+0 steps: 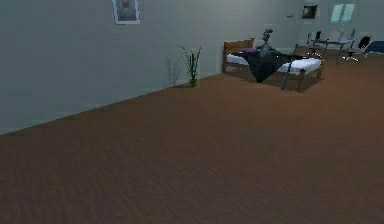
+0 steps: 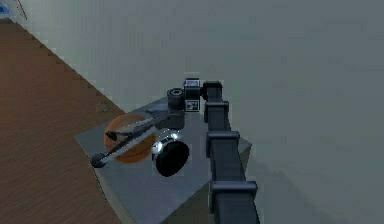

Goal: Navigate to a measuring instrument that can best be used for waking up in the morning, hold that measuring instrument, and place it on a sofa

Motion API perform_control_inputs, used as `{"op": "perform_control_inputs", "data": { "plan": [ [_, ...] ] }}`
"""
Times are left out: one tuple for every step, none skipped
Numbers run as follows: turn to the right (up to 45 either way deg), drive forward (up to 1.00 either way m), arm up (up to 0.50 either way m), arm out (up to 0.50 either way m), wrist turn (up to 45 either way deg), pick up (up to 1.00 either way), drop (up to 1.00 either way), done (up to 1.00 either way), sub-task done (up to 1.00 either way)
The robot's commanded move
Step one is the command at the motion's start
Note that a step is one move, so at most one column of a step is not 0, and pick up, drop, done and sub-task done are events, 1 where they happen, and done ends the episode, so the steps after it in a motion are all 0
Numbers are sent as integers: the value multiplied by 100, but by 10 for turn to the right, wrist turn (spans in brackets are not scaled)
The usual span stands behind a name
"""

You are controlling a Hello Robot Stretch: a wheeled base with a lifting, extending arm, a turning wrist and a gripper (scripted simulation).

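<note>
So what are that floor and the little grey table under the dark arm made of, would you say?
The floor looks like wood boards, reddish brown with a dull sheen: fine parallel plank lines run across it. The grey table looks painted or laminated, matte and plain, with no grain; which, I cannot tell.

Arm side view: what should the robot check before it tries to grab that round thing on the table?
1. Round thing in sight on the table: ok.
2. It really is a clock: cannot tell; it is a dark disc with a pale rim.
3. Gripper lined up with it: cannot tell; it sits farther up the picture.
4. Gripper holds nothing: cannot tell; things lie behind it.
5. Room around it: not ok; an orange ball lies close by.
6. Way ahead: ok; bare floor up to the bed.
</note>
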Motion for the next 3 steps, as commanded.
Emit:
{"op": "perform_control_inputs", "data": {
  "plan": [
    [0,0,0,0,450,0,0,0,0],
    [0,0,0,0,150,0,0,0,0],
    [0,0,-30,0,0,0,0,0,0]
  ]
}}
